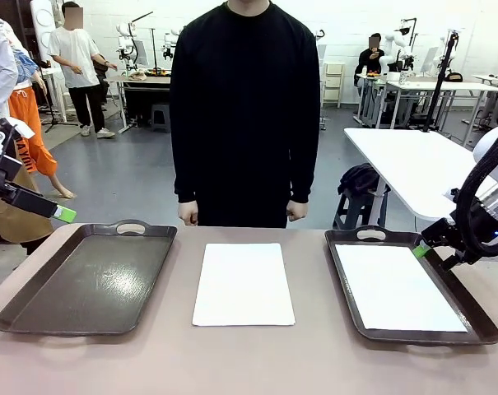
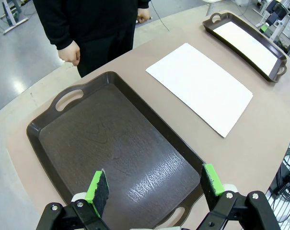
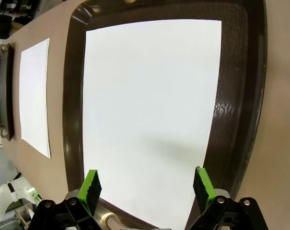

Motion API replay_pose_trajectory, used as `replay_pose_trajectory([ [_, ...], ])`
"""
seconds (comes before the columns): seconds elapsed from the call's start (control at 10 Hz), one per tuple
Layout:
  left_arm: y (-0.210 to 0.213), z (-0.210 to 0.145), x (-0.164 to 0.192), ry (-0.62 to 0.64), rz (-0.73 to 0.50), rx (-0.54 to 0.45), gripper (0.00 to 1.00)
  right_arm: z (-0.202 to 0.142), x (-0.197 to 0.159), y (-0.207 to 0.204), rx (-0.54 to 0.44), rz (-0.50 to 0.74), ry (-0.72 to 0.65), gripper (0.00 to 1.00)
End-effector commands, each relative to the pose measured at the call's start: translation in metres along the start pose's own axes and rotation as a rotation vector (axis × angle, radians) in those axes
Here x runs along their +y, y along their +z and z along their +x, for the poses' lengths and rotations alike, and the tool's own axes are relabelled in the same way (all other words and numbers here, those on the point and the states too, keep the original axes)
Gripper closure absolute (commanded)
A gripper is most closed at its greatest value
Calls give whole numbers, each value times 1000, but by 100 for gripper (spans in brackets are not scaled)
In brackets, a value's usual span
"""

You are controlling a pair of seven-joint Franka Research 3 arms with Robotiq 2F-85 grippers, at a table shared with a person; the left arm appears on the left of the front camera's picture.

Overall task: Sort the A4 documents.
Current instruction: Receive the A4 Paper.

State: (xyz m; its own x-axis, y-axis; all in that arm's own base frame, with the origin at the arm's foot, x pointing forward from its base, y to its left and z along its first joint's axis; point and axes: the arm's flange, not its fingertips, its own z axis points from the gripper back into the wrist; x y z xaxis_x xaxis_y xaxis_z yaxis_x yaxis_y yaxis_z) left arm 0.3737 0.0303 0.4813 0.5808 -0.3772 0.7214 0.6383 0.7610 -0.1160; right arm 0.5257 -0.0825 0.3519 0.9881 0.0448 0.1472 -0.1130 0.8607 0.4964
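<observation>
One white A4 document (image 1: 243, 284) lies flat on the table between two dark brown trays; it also shows in the left wrist view (image 2: 200, 86) and the right wrist view (image 3: 34, 96). Another A4 sheet (image 1: 397, 288) lies inside the right tray (image 1: 347, 280), and fills much of the right wrist view (image 3: 149, 115). The left tray (image 1: 34, 309) has nothing in it (image 2: 116, 148). My left gripper (image 1: 65, 214) hovers open above the left tray's outer side (image 2: 155, 184). My right gripper (image 1: 421, 249) hangs open over the right tray's outer rim (image 3: 147, 184), holding nothing.
A person in black stands at the table's far edge (image 1: 244, 107), hands (image 1: 188, 214) down at their sides, close to the left tray's handle (image 2: 68, 98). Bare tabletop (image 1: 232, 362) runs along the near side. The right tray (image 2: 245, 38) shows far off in the left wrist view.
</observation>
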Motion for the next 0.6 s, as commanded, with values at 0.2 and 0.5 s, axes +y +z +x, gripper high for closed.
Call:
replay_pose_trajectory([
  [0.2, -1, -3, 3, -15, -15, -9, 0, -36, 35, 52, -148, -109, 376, 0],
  [0.5, -1, -3, 3, -15, -15, -9, 0, -72, 79, 101, -263, -37, 718, 0],
])
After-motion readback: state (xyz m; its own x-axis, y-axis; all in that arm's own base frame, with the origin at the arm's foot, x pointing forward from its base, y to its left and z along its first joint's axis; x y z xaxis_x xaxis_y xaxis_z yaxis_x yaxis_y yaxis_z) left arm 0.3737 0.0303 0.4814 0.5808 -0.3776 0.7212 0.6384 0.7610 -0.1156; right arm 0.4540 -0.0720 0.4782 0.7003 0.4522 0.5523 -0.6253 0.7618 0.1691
